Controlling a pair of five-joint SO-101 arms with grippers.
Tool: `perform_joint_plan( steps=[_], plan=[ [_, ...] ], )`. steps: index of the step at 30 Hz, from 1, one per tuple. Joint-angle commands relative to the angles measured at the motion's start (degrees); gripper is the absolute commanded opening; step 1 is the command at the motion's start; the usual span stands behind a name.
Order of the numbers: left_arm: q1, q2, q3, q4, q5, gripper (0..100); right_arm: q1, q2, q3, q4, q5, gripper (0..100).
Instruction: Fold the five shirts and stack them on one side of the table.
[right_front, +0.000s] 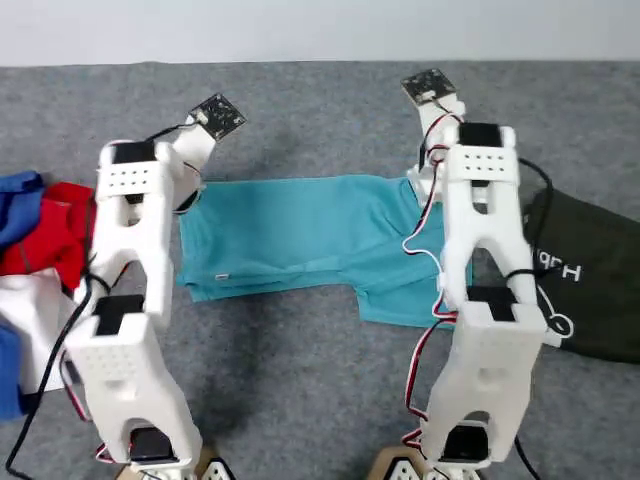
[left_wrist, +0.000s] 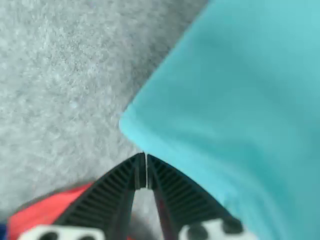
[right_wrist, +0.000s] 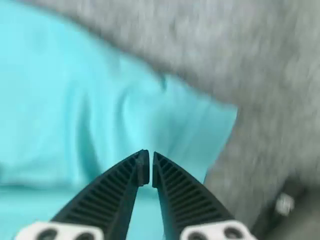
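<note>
Lying flat mid-table: one teal shirt (right_front: 300, 235) | left: one red shirt (right_front: 60, 225), one white shirt (right_front: 30, 310) | right: one dark shirt (right_front: 590, 290) | left gripper (left_wrist: 145, 172), right gripper (right_wrist: 150, 167): both clenched

Teal shirt (right_front: 300, 235) spread at centre. Red shirt (right_front: 60, 235), blue shirt (right_front: 18, 200), white shirt (right_front: 30, 310) heaped at 9 o'clock. Dark shirt (right_front: 590, 285) at 3 o'clock.
</note>
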Motion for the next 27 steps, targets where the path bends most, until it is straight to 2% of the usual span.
perform_joint_plan(
  steps=[1,4,10,16,23,27],
  plan=[
    [0.88,2.9,-0.66,-4.13,3.34,1,-0.84,2.24,-0.79,-8.22,0.44,1.1],
    [1.14,6.59,-1.98,-4.57,3.43,1,-0.84,6.2,-0.79,-13.49,0.53,1.0],
    [0.88,12.84,-12.7,-1.76,3.52,1,0.66,12.0,-0.79,-24.57,0.62,1.0],
    [0.7,18.81,-25.27,5.1,3.43,1,2.07,13.58,-0.88,-32.22,0.62,1.0],
    [-0.44,19.08,-42.33,14.33,5.45,1,3.12,5.93,-0.79,-31.69,0.62,1.1],
    [-0.7,19.08,-53.14,23.74,5.63,1,3.21,0.92,-0.79,-24.92,0.44,1.3]
  ],
)
